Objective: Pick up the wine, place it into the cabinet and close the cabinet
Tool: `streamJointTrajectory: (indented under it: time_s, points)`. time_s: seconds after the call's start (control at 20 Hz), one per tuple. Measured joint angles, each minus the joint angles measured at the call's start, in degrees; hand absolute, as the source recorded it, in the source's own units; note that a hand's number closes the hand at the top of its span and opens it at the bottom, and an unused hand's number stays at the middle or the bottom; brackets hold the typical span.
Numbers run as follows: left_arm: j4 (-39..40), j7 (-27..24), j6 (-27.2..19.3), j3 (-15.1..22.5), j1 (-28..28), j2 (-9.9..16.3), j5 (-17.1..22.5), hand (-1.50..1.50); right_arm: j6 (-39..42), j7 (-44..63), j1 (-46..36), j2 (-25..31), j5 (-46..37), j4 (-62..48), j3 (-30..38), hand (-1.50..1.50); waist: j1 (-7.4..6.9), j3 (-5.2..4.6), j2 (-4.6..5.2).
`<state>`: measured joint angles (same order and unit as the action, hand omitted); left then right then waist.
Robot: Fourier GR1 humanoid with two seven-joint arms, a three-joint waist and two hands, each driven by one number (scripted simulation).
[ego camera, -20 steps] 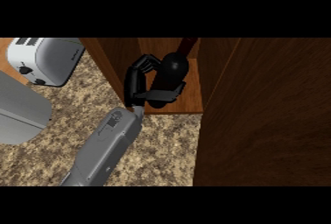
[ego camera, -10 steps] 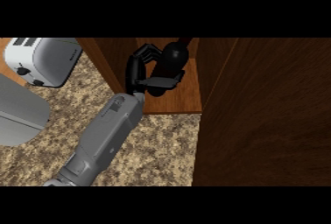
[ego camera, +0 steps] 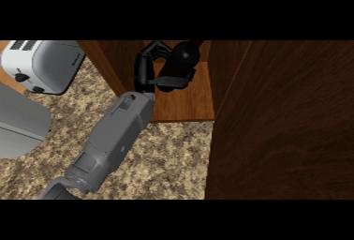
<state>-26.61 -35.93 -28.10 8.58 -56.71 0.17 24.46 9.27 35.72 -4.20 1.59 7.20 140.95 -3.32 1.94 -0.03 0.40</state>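
Black fingers (ego camera: pixel 153 49) and a thumb curled around one dark wine bottle (ego camera: pixel 184 57), grasping it inside the open wooden cabinet (ego camera: pixel 187 101), above its shelf floor. No label or writing could be read on the bottle. The hand (ego camera: pixel 146 70), which side could not be told, met a single grey forearm (ego camera: pixel 114 136) that ran down-left over the speckled stone counter (ego camera: pixel 173 159). One silver toaster (ego camera: pixel 43 63) stood at upper left. One dark cabinet door (ego camera: pixel 290 122) filled the right side.
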Motion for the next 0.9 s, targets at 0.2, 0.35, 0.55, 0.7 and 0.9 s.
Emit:
streamJointTrajectory:
  time_s: [0.2, 0.35, 0.55, 0.7, 0.9]
  points:
    - [4.2, -2.47, -0.05, -1.92, -2.66, 0.04, -0.21, 1.5, 0.49, -0.51, 0.89, 0.03, 0.07, 0.12, -0.27, -1.5, 0.17, 0.01, 0.03]
    - [7.32, -3.82, 0.14, -3.26, -4.54, 0.07, 0.4, 1.5, 0.86, -1.18, 1.25, -0.1, 0.11, -0.03, -0.32, -1.5, 0.65, 0.01, 0.23]
    - [10.05, -3.95, 1.4, -5.5, -6.26, 0.08, 2.07, 1.5, 0.36, -0.25, 0.65, -0.3, 0.21, 0.13, -0.71, -1.5, 1.01, 0.01, 0.32]
    - [11.59, -4.6, 3.41, -7.63, -6.83, -0.2, 3.5, 1.5, 0.21, -0.81, 0.29, -0.69, 0.05, -0.21, -1.39, -1.5, 1.18, 0.04, 0.48]
    - [13.41, -5.47, 5.19, -9.51, -7.53, -0.2, 4.77, 1.5, -0.16, -0.16, -0.62, -0.78, 0.04, -0.24, -1.7, -1.5, 1.39, 0.07, 0.52]
